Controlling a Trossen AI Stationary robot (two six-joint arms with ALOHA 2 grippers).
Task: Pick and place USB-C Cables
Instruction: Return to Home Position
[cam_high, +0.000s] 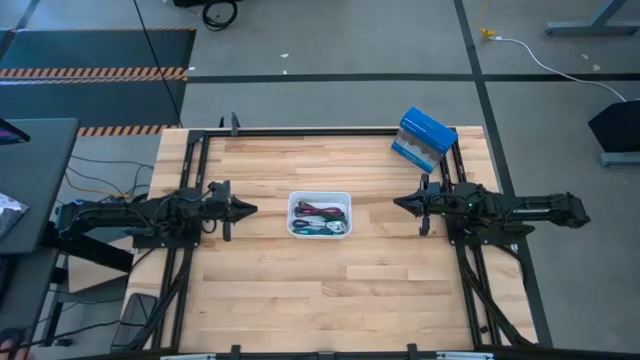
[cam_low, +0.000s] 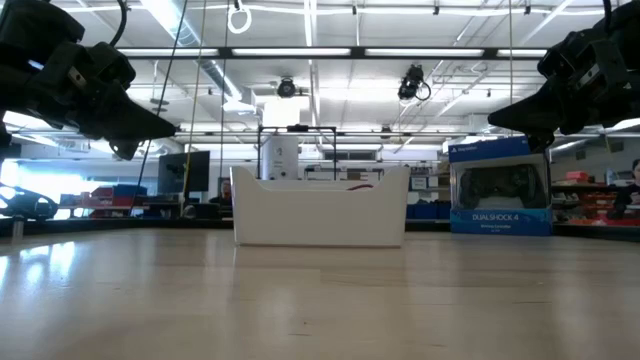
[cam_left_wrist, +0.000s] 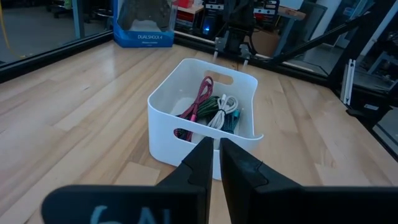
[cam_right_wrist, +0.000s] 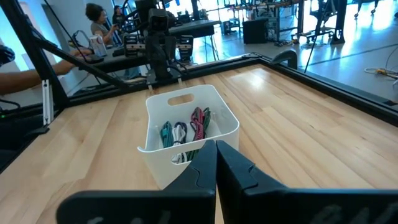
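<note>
White bin (cam_high: 319, 194) sits mid-table with the USB-C Cables (cam_high: 320, 217) bundled inside. I see none loose on the tabletop (cam_high: 300, 290), so I judge placing done. Left gripper (cam_high: 245, 209) and right gripper (cam_high: 400, 203) flank it, well apart, both pinched closed and empty. Only parking the arms looks left. Blue box (cam_low: 500, 187) reads "DUALSHOCK 4".

Open-plan robotics lab/workshop. Concrete floor (cam_high: 330, 100) w/ hazard-stripe mat (cam_high: 95, 72); ceiling strip lights (cam_low: 300, 52). Person (cam_right_wrist: 97, 20) at desk in bkgd.
</note>
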